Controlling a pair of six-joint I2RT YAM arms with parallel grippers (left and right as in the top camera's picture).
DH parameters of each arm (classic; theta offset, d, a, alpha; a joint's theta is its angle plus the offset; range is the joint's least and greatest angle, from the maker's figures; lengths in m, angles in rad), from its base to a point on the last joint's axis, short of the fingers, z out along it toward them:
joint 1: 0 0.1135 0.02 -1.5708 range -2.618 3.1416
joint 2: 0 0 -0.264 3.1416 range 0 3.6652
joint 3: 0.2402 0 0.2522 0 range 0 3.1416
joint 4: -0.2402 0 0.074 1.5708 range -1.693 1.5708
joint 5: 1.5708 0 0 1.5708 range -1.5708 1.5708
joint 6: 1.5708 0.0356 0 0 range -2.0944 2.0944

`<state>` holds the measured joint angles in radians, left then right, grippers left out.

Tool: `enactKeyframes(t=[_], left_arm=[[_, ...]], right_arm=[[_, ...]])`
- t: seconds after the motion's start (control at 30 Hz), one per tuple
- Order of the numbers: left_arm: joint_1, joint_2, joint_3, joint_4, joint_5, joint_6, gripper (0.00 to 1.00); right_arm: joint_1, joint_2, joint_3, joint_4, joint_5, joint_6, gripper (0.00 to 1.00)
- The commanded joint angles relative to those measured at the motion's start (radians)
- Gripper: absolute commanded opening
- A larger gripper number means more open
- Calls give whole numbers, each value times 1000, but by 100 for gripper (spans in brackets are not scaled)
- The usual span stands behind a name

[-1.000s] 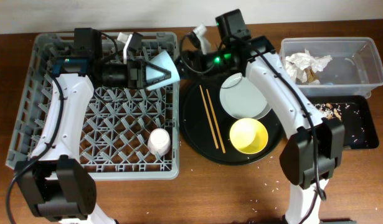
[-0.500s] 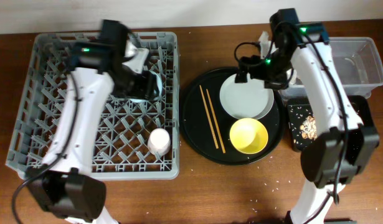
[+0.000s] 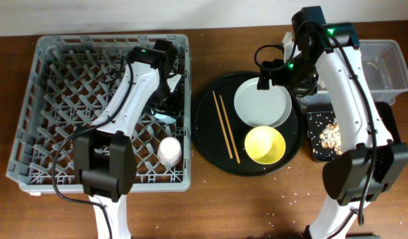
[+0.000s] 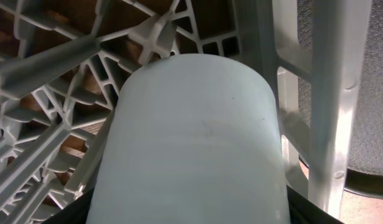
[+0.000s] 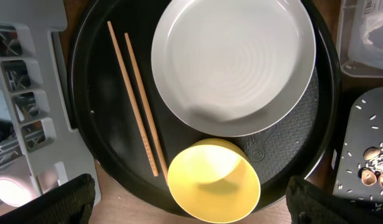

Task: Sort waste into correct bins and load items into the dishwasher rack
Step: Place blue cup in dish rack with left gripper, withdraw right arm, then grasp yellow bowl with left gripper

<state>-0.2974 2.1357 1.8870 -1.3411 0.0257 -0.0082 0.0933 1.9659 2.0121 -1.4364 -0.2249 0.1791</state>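
My left gripper (image 3: 166, 105) is shut on the light blue cup (image 4: 191, 137) and holds it low against the right wall of the grey dishwasher rack (image 3: 31, 99). The pink cup (image 3: 169, 151) stands in the rack just below. My right gripper (image 3: 283, 78) is open and empty, high above the white plate (image 5: 235, 62) and the yellow bowl (image 5: 213, 183). Two wooden chopsticks (image 5: 136, 99) lie left of the plate. The clear tub (image 3: 389, 66) holds a white napkin (image 5: 378, 37). The shallow black tray (image 3: 318, 149) holds food scraps (image 3: 330, 136).
The plate, bowl and chopsticks all lie on a large round black tray (image 3: 210, 143) between the rack and the bins. The rack's right wall (image 4: 328, 93) is close beside the blue cup. My right arm crosses over both bins.
My left gripper has carried the blue cup from the rack's upper right along its right wall and lowered it. My right arm swung from the tray's left to its right side, then held still.
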Motion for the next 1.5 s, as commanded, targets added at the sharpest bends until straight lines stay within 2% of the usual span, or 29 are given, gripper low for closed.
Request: enactKeyframes(t=[0.0, 0.03, 0.07, 0.27, 0.33, 0.43, 0.6, 0.67, 0.73, 1.0, 1.2, 1.23, 1.37, 1.43, 1.47], left_arm=[[-6, -8, 6, 11, -14, -2, 87], [-9, -8, 6, 8, -14, -2, 96], [-11, -8, 6, 0, -14, -2, 99], [-10, -8, 49, -49, -10, -3, 99], [-13, -8, 109, -77, 28, -3, 98], [-26, -9, 219, -105, 127, -3, 92], [-114, -8, 274, -52, 298, -3, 89], [-170, -3, 261, -11, 308, -7, 89], [-222, 2, 245, 31, 308, -8, 82], [-383, 97, 238, 90, 266, -53, 81], [-439, 197, 238, 103, 233, -94, 69], [-443, 229, 238, 106, 209, -127, 66], [-443, 265, 238, 123, 214, -135, 50], [-449, 278, 238, 134, 214, -138, 37], [-455, 287, 238, 137, 213, -156, 36]], right_arm=[[-1, -15, 11, -1, 17, -11, 98], [-1, -15, 11, -1, 17, -11, 99], [-1, -15, 11, -1, 17, -11, 99], [-1, -15, 11, 0, 21, -11, 100], [-2, -15, 12, 2, 26, -11, 96], [-18, -23, 25, 2, 27, -10, 94], [-95, -84, 68, 0, 28, -6, 97], [-140, -103, 70, 0, 27, -6, 99], [-180, -104, 69, -13, 27, -6, 99], [-212, -102, 68, -44, 28, -7, 99], [-212, -102, 68, -45, 28, -7, 99], [-212, -102, 68, -48, 28, -8, 99], [-212, -102, 68, -49, 35, -8, 99], [-212, -101, 68, -49, 43, -7, 99], [-212, -101, 68, -49, 47, -7, 99]])
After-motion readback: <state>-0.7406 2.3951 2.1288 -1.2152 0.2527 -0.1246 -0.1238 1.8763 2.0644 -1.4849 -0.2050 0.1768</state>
